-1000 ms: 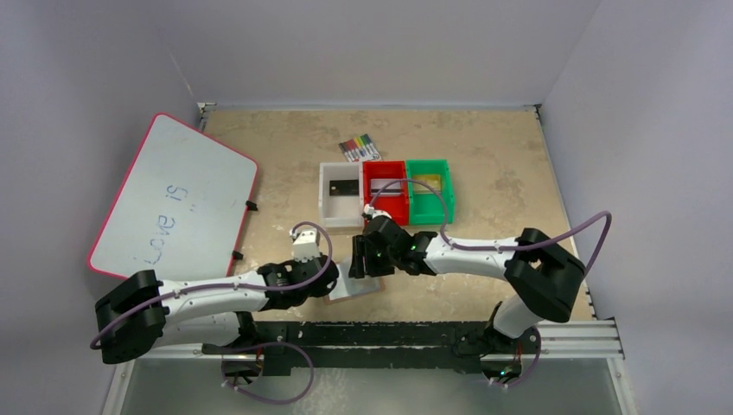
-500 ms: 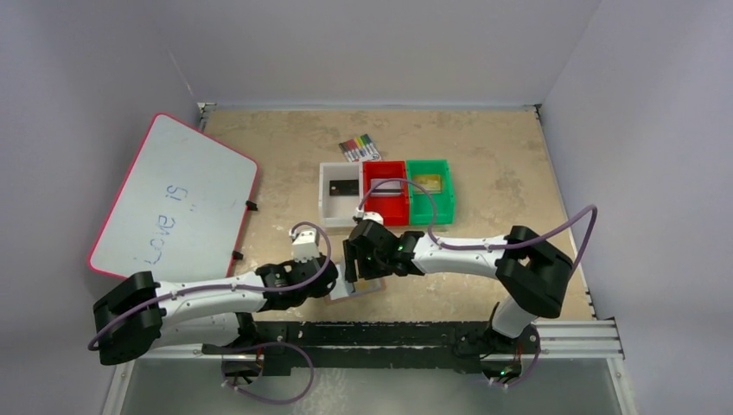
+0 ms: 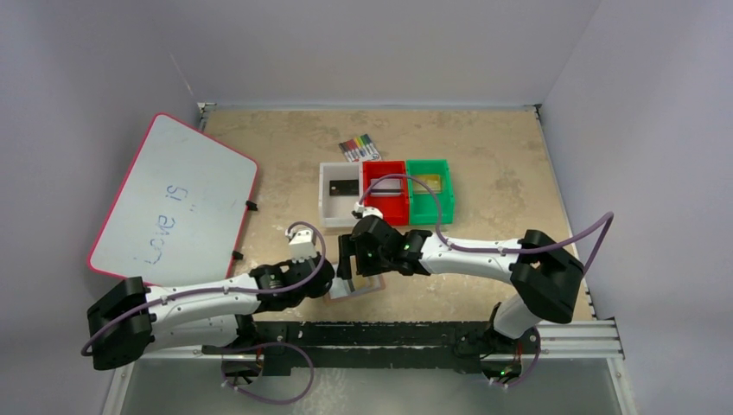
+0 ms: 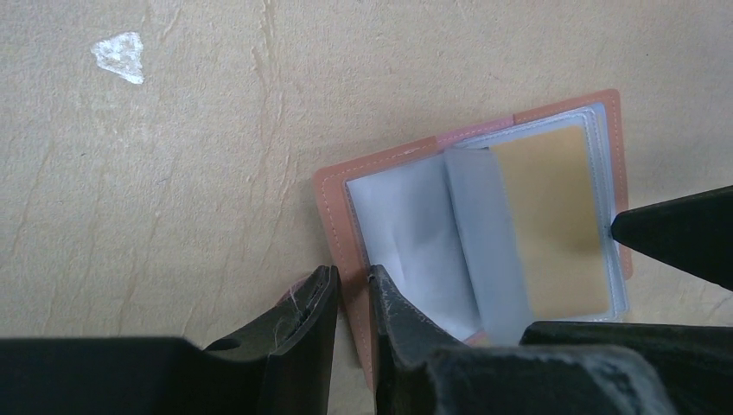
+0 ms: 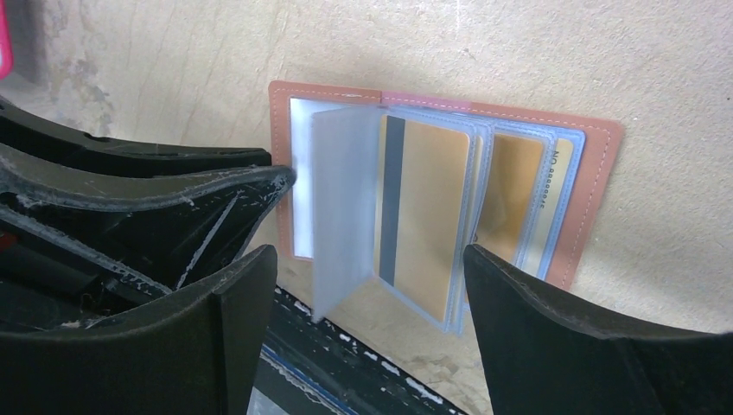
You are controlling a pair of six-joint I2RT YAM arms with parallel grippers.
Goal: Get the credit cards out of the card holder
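Gold card (image 5: 428,216) may drag the whole card holder (image 4: 333,216) along if left gripper (image 4: 350,290) jaws, pinching its cover, slip; right gripper (image 5: 370,259) jaws gape wide.

Overhead: even, diffuse light; soft shadows beside the card holder (image 3: 359,289). Left wrist: clear pocket leaf (image 4: 488,246) and gold card (image 4: 549,220) inside it blurred. Right wrist: holder sharp, foreground below it soft.
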